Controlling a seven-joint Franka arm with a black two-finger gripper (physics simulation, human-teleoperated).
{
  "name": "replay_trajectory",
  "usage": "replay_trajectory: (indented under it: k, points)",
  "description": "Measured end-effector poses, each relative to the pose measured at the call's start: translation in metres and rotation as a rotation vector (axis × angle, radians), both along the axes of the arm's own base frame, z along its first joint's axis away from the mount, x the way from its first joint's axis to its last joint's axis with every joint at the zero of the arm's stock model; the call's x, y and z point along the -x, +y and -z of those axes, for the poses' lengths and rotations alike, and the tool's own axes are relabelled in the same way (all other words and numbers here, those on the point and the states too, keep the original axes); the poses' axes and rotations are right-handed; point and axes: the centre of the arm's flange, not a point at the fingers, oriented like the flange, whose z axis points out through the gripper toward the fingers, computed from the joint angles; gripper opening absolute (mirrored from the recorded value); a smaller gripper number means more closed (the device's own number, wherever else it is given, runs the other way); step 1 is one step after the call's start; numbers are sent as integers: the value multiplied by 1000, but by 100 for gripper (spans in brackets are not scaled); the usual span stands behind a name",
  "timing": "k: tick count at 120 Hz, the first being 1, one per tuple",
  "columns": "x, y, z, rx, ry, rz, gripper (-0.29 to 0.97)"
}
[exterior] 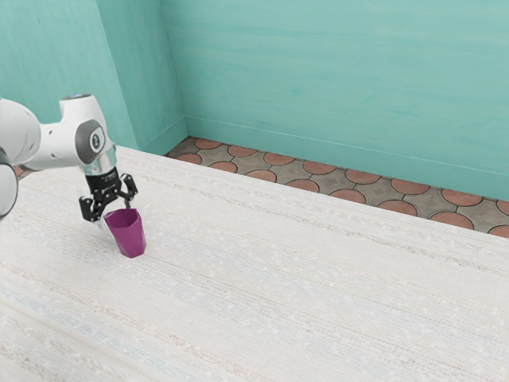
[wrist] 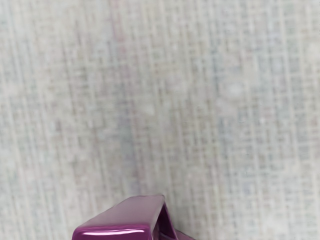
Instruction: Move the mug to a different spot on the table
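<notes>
Teal painted walls [exterior: 334, 72] are closing in the room behind a strip of terracotta-tiled floor [exterior: 334, 181], and a pale, whitewashed wood-grain table [exterior: 318, 278] is filling the foreground. Near the exterior view's left, a glossy purple tapered mug [exterior: 127, 232] is standing upright on the tabletop, well away from the table's far edge. Its mouth is facing up, and only its own purple inner wall is showing there.

A white seven-joint robot arm [exterior: 71, 142] is reaching in from the exterior view's left and pointing its black two-finger gripper [exterior: 111, 216] down at the mug's rim, on the side nearer the arm. The gripper is sitting right at the rim, but whether it is gripping the mug or standing open is something I cannot tell.

From the wrist camera, a shiny purple part of the mug [wrist: 125, 226] is lying just under the hand, with bare pale table [wrist: 160, 100] stretching beyond it.
</notes>
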Motion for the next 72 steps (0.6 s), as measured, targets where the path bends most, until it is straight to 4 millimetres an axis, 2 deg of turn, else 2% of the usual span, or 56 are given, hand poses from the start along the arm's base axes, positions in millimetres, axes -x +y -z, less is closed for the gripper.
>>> replay_trajectory:
  k: [44,53,72]
  points:
    - [-4,0,12,5,-24,2,67]
    - [-6,-4,12,8,-30,10,60]
    - [-8,-7,10,17,-44,10,32]
